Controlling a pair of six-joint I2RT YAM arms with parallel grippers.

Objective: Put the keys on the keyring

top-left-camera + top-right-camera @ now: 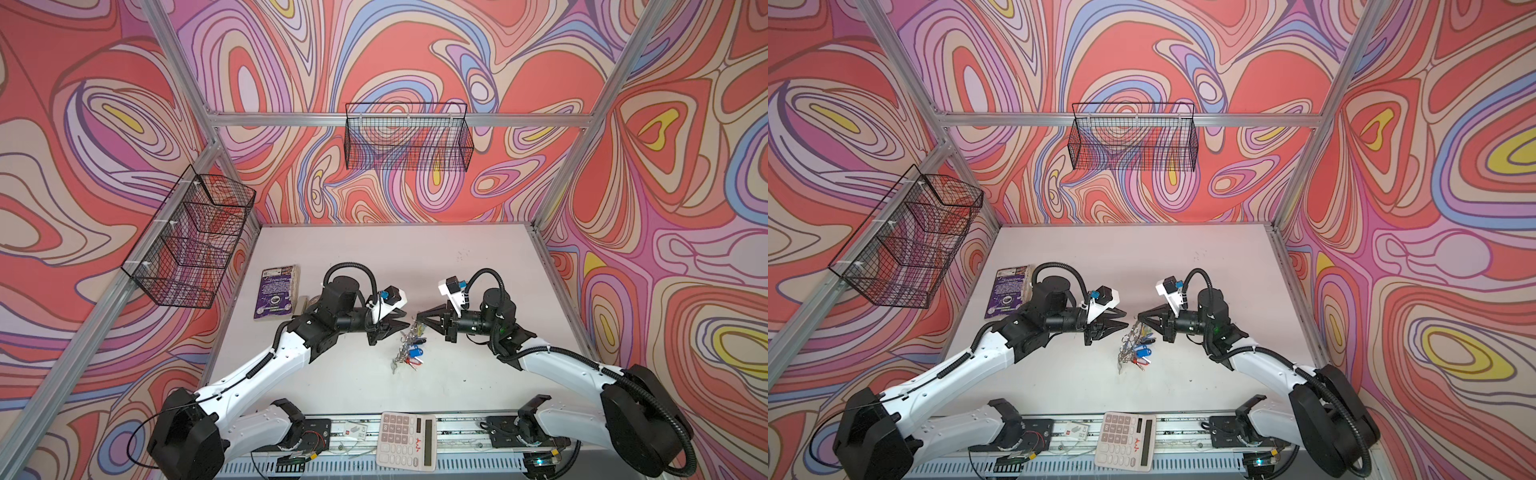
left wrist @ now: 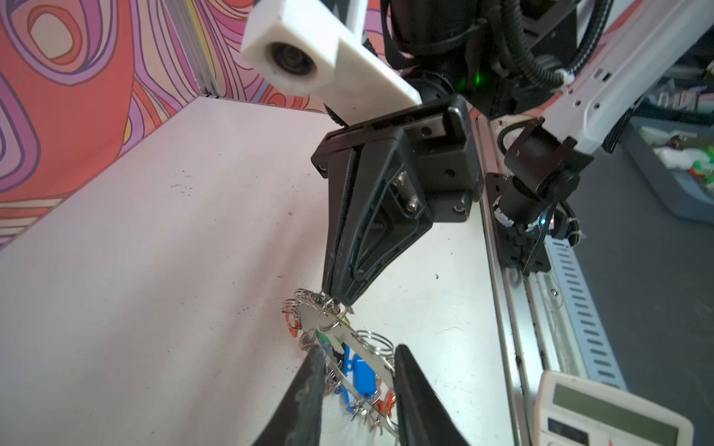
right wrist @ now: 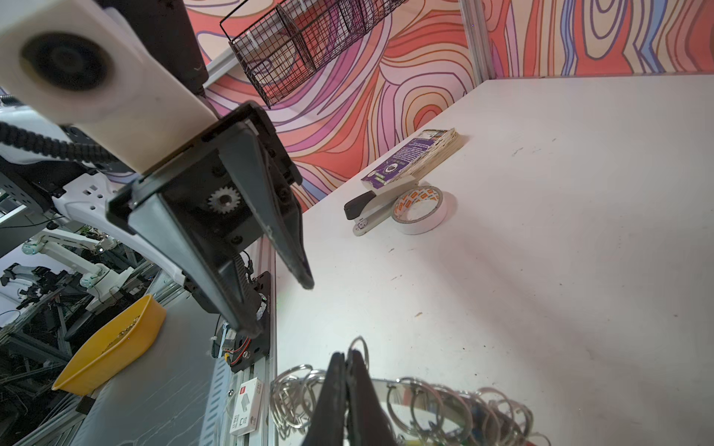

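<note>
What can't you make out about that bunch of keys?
How many keys: too small in both top views; the open left gripper covers some in the left wrist view.
Whether the right gripper pinches the keyring rim or a split ring: its own fingers hide that in the right wrist view.
Rest of the keyring: cut off by that view's edge.

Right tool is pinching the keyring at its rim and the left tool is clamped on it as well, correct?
No, the left tool is not clamped on it: it stands open, holding nothing, as the right wrist view shows. The right tool does pinch the keyring at its rim.
</note>
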